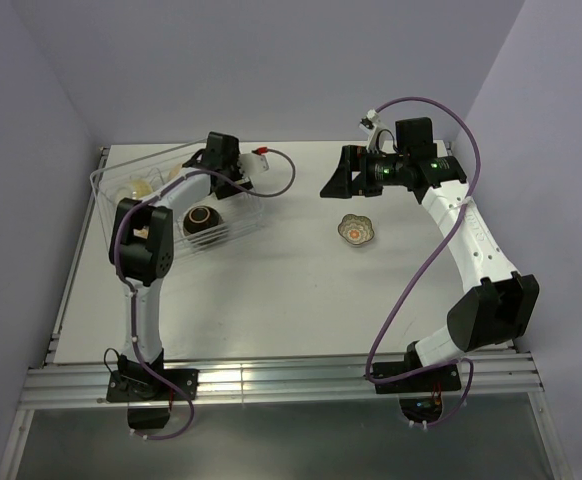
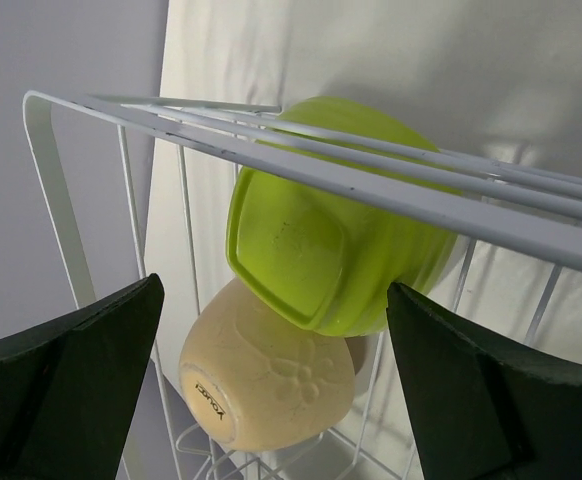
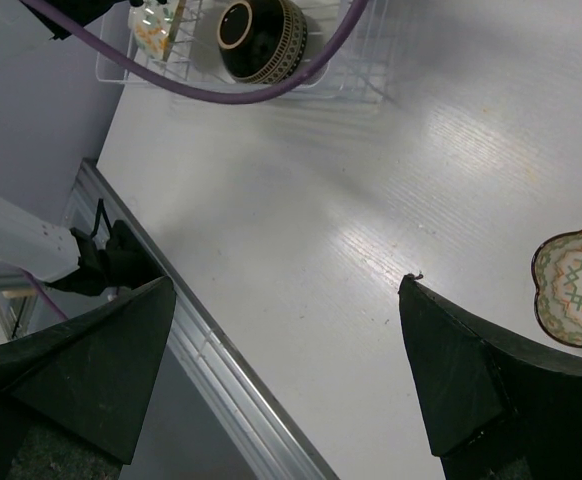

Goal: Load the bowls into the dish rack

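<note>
The dish rack (image 1: 233, 222) stands at the back left of the table. The dark brown bowl (image 1: 203, 219) sits inside it, and a pale bowl (image 1: 139, 186) shows at its far left end. My left gripper (image 1: 209, 168) hovers over the rack, open and empty. In the left wrist view the lime-green bowl (image 2: 331, 250) and the tan-orange bowl (image 2: 271, 380) lean on their sides behind the rack's wires (image 2: 391, 175), between my open fingers (image 2: 71, 390). The small scalloped patterned bowl (image 1: 355, 230) sits on the table. My right gripper (image 1: 335, 181) is open and empty, up and left of it.
The right wrist view shows the dark brown bowl (image 3: 261, 38) in the rack (image 3: 356, 85), a flowered bowl (image 3: 151, 30) beside it, the scalloped bowl (image 3: 581, 290) at the right edge, and the table's metal front rail (image 3: 221, 370). Walls enclose the table on three sides.
</note>
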{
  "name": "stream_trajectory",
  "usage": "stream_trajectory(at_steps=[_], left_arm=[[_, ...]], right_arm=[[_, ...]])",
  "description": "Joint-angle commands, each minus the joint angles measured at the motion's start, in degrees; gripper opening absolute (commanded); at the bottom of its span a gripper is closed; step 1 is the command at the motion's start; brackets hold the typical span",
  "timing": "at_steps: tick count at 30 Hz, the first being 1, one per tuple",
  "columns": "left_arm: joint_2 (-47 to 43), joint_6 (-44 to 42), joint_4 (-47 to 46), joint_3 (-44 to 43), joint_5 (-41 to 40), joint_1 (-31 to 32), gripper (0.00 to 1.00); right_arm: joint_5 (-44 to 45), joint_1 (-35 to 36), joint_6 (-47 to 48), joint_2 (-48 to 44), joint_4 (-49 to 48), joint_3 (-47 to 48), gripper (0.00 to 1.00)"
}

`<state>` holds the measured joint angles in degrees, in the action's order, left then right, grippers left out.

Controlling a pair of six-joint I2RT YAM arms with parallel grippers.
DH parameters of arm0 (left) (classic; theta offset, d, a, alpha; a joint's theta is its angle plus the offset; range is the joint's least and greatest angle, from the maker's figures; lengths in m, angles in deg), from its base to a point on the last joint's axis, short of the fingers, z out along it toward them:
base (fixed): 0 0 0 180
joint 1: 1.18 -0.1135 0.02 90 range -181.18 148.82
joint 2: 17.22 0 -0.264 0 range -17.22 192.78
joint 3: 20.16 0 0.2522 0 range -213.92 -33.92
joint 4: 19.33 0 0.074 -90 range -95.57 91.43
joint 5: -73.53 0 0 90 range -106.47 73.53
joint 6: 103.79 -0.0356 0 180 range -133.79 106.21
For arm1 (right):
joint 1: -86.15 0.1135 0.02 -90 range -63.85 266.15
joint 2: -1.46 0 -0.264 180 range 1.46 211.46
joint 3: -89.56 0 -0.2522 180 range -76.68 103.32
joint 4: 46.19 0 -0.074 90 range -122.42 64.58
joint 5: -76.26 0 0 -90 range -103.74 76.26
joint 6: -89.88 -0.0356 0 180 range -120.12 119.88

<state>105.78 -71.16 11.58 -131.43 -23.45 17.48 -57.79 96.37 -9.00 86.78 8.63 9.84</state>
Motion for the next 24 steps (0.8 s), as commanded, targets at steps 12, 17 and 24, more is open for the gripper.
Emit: stream_trajectory(at_steps=[12,17,24], left_arm=[[0.8,6.4,-3.9,-3.7,-0.6,-2.0,0.95],[1.4,9.4,-3.1,-5.6,-1.6,-3.1,0.95],[-0.4,15.7,1.9,-8.9,4.0,-3.6,0.98]], right_arm=[[-1.0,-0.5,1.0,-1.0,-0.4,-0.5,1.0],[-1.1,-0.5,1.0,-1.0,-0.5,-0.7,1.0],[0.2,-0.5,3.0,-1.0,0.8,0.0,1.0]])
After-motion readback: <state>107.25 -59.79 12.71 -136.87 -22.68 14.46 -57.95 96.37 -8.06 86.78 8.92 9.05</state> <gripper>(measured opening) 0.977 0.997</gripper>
